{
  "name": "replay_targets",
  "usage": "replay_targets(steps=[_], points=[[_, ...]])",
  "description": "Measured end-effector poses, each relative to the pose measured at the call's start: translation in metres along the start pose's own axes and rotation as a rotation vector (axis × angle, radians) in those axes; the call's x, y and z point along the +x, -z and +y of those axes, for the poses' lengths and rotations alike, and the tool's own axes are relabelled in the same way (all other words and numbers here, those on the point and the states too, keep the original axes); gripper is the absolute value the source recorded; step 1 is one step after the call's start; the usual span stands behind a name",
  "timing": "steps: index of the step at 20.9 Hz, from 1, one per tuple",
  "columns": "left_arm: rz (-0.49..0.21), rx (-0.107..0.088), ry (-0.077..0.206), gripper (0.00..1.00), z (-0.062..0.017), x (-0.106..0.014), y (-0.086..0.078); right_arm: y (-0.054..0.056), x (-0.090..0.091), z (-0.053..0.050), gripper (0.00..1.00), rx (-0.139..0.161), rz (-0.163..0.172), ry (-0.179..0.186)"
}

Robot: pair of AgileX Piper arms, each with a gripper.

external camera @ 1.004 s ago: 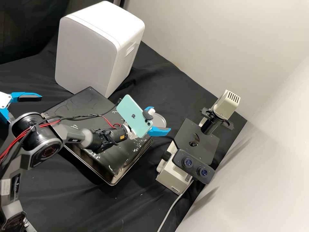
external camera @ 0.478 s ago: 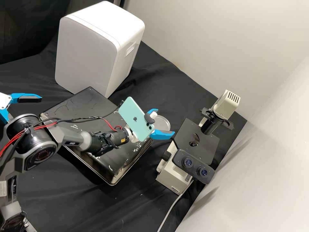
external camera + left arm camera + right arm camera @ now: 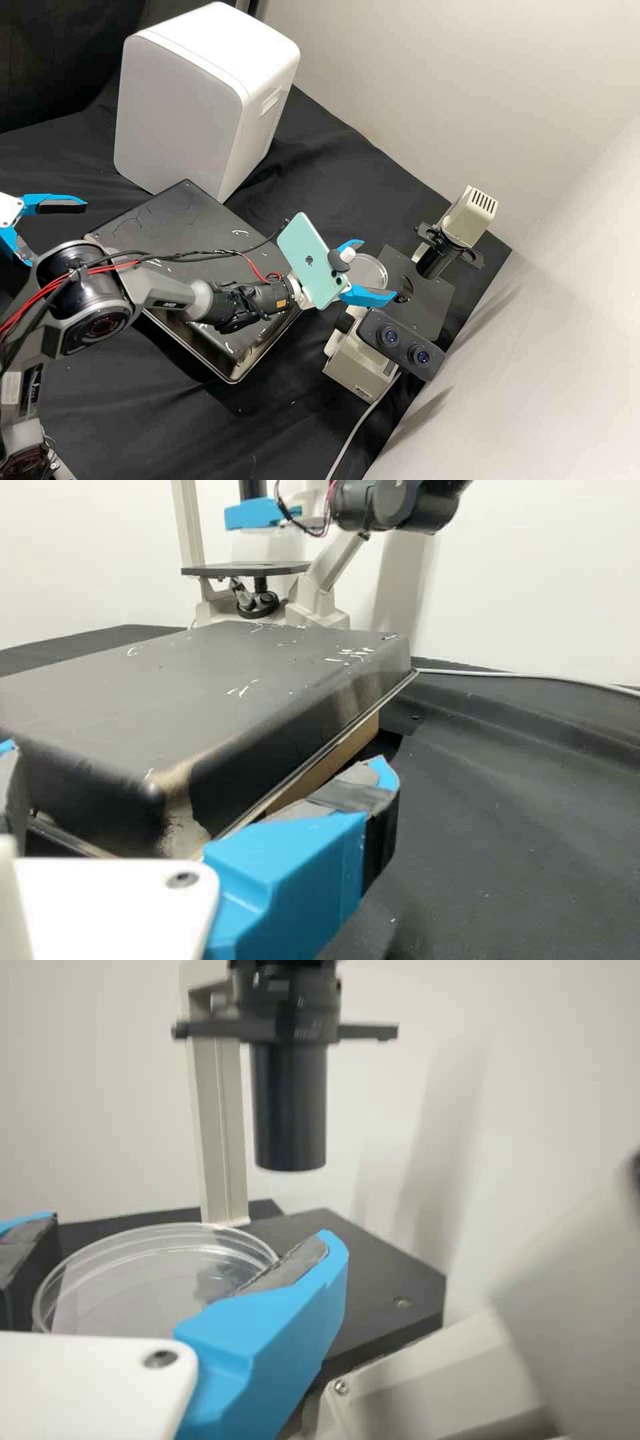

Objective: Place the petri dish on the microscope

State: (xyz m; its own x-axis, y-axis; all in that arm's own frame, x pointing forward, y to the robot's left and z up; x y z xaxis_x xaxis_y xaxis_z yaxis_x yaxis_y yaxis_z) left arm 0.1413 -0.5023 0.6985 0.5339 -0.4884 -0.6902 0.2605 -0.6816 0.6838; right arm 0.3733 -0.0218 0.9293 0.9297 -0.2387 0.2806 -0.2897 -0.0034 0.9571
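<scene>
Clear plastic, caught between 2 blue fingers: the right gripper (image 3: 373, 269) is closed on the rim of the petri dish (image 3: 364, 268). It holds the dish roughly level in the air at the near edge of the microscope (image 3: 357, 363), just short of the opening in the black stage (image 3: 427, 303). In the right wrist view the dish (image 3: 150, 1275) sits between the finger pads, with the stage (image 3: 375, 1260) beyond and below it and the dark condenser (image 3: 290, 1090) hanging above. The left gripper (image 3: 43, 223) sits well apart, on the near side of the dark metal tray (image 3: 173, 223), its fingers spread wide on nothing.

The risks ahead appear few but real. A slick, thin-walled dish pinched only at its rim could slip or tilt if the arm jolts. Let go too soon, it would likely land half off the stage edge and tumble to the bench. Carried too high, it could knock the condenser; too low, its base could catch the stage's edge.
</scene>
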Motion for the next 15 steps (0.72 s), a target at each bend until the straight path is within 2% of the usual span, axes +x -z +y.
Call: replay_targets(steps=[3,5,8,11,15], points=[[0.001,-0.004,0.007,1.0,-0.0014,0.0,0.0,-0.001,0.01,-0.013,0.0,-0.008,-0.016,0.021],[0.001,-0.004,0.007,1.0,-0.0014,0.0,0.0,-0.003,0.015,-0.023,0.0,-0.021,-0.035,0.05],[0.001,-0.003,0.005,1.0,-0.0009,0.001,0.001,-0.004,0.022,-0.032,0.0,-0.035,-0.055,0.073],[0.001,-0.003,0.005,1.0,-0.0009,0.001,0.001,-0.005,0.029,-0.036,0.0,-0.057,-0.063,0.069],[0.001,-0.003,0.005,1.0,-0.0009,0.001,0.001,-0.006,0.039,-0.036,0.0,-0.056,-0.074,0.049]])
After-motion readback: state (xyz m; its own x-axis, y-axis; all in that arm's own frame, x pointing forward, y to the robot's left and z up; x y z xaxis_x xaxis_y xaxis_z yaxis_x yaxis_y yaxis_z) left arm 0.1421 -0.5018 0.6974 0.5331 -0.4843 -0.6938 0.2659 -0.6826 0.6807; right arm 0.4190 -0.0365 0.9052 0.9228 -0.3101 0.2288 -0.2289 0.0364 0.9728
